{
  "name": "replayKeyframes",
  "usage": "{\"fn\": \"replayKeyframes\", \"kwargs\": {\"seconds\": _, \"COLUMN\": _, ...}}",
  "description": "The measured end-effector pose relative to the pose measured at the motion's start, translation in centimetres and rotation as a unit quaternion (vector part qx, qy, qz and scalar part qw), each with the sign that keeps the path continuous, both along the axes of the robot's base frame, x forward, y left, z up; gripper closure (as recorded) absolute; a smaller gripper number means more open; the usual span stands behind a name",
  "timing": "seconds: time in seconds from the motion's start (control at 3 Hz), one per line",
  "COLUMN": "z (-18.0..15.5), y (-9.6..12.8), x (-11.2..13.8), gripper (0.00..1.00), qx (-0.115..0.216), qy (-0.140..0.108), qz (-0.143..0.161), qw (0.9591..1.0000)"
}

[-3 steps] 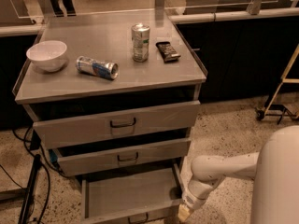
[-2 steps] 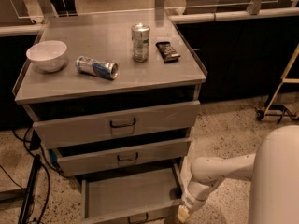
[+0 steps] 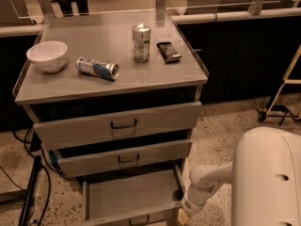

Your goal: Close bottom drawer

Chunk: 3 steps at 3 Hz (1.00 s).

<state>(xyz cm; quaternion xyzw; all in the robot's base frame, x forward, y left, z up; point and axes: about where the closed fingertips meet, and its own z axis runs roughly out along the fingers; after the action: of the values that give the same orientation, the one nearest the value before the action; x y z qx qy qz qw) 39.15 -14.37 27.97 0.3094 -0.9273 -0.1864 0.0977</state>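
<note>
Grey metal bottom drawer (image 3: pixel 134 194), slimmest-fronted of three, stands pulled out at the cabinet's foot. My pale hand (image 3: pixel 184 215) sits by its right front corner; I cannot tell its state. Closing looks barely begun: next, push the front straight inward.

High view down onto cabinet (image 3: pixel 155 76); pincer (image 3: pixel 183 215) bottom right.

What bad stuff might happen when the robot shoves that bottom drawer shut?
1. The gripper sits by the right front corner of the grey metal bottom drawer, off from its small dark centre handle; a lopsided push might jam it.
2. A hard shove might shake the grey cabinet, tipping the upright silver can or rolling the lying blue-and-silver can.
</note>
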Motion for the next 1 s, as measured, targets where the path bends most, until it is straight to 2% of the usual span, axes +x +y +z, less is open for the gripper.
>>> {"fn": "replayKeyframes", "kwargs": {"seconds": 0.33, "z": -0.1, "y": 0.0, "x": 0.0, "gripper": 1.00, "qx": 0.000, "qy": 0.000, "qz": -0.001, "qw": 1.0000}}
{"fn": "replayKeyframes", "kwargs": {"seconds": 0.67, "z": -1.0, "y": 0.4, "x": -0.3, "gripper": 1.00, "qx": 0.004, "qy": 0.013, "qz": -0.002, "qw": 0.9999}}
{"fn": "replayKeyframes", "kwargs": {"seconds": 1.0, "z": -2.9, "y": 0.8, "x": 0.4, "gripper": 1.00, "qx": 0.007, "qy": 0.024, "qz": -0.025, "qw": 0.9994}}
